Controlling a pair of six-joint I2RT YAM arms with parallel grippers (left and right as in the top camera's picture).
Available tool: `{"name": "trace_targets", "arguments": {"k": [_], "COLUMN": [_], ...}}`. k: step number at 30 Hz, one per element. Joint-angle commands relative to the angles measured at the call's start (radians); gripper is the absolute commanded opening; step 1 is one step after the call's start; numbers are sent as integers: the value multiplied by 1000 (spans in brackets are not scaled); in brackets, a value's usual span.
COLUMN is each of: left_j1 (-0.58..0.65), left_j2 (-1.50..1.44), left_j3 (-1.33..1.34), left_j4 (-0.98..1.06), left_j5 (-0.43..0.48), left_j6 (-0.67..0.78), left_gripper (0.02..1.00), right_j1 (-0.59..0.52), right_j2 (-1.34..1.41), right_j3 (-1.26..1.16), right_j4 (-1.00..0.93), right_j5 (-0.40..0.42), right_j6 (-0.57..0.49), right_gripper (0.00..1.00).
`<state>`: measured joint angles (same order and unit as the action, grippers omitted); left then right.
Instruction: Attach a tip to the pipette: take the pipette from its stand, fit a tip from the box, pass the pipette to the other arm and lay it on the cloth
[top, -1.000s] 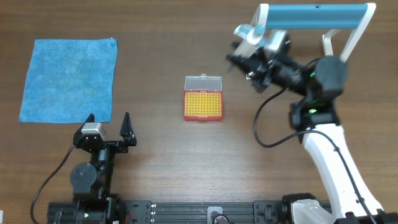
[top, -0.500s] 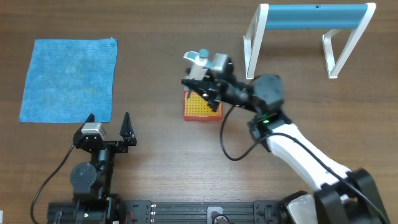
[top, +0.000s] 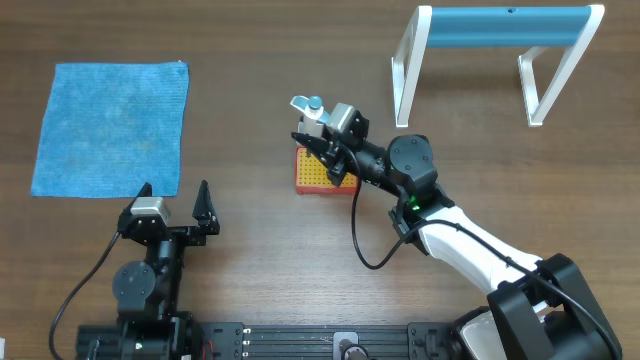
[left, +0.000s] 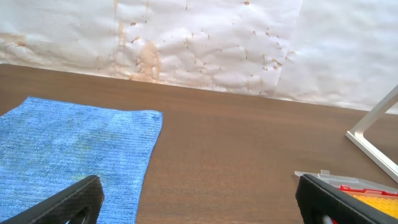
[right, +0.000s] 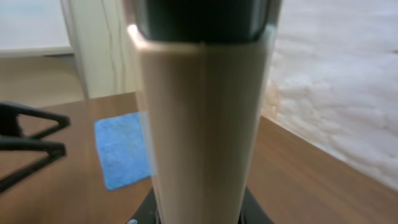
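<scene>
Pipette (top: 312, 108) moves off the stand (top: 500, 25), now over the tip box (top: 312, 180); right jaws clamp its body. Looks light, stiff, slick; I'd hold mid-barrel. Left jaws wide open, empty.

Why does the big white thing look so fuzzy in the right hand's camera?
Right wrist view: the pipette sits almost against the lens, so it blurs, and the blue cloth behind it is soft too. Left wrist view: the cloth looks crisp. Top view: even light on the table, with no strong glare.
</scene>
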<state>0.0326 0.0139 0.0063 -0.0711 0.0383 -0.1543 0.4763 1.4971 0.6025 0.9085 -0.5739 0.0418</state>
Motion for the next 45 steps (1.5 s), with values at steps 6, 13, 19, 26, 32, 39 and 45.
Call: {"name": "trace_targets", "arguments": {"k": [6,13,19,26,32,39,45], "left_j1": [-1,-1,-1,-1,-1,-1,-1], "left_j2": [2,2,2,2,2,2,2], "left_j3": [-1,-1,-1,-1,-1,-1,-1], "left_j4": [-8,-8,-8,-8,-8,-8,-8], "left_j5": [11,11,11,11,11,11,11], "left_j6": [13,13,13,13,13,13,13], "left_gripper": [998,996,998,998,998,998,998], "right_j1": [-88,-89,-89,-69,-49,-49,-45], "right_j2": [-1,13,76,86,105,118,144], "right_j3": [-110,-114,-114,-114,-114,-114,-114], "right_j4": [100,122,201,201,201,201,213], "right_j5": [18,17,17,17,16,17,17], "right_j6": [-48,-48,-47,-47,-47,-47,-47], "right_gripper": [77,77,77,77,82,64,77]}}
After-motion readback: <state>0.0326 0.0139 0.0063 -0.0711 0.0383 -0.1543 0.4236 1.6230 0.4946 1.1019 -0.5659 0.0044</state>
